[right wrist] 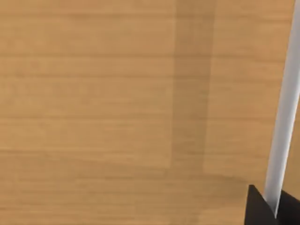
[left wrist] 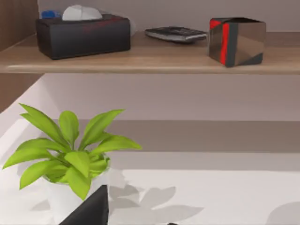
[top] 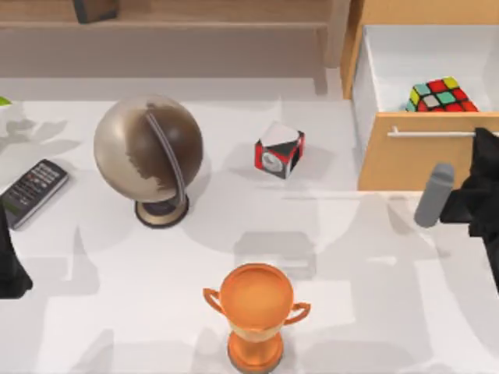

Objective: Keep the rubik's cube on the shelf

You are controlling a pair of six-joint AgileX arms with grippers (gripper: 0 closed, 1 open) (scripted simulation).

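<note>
The small rubik's cube (top: 441, 95) with red, green and yellow stickers on a black frame lies inside the open light wood drawer (top: 405, 160) at the table's far right, turned at a slight angle but sitting flat on one face; being a cube, it has no long axis. My right tool (top: 485, 148) is at the drawer's front, at the silver bar handle (right wrist: 282, 117), nearer to me than the cube, with the drawer front between them. In the right wrist view a dark fingertip (right wrist: 260, 208) touches the bar, so I seem clenched on it, though I cannot tell for sure.

The long light-brown wooden shelf (top: 164, 27) runs along the far edge, left of the drawer. On it stand a black tissue box (left wrist: 83, 35), a dark remote (left wrist: 176, 33) and a shiny metallic cube with red stripes (left wrist: 236, 41).

On the white table (top: 374, 312) stand a brown globe (top: 149, 152), a red-black-white cube (top: 279, 149), a black handset (top: 33, 189), an orange trophy cup (top: 256, 315) and a green potted plant (left wrist: 70, 157). My left arm is parked at the left edge.
</note>
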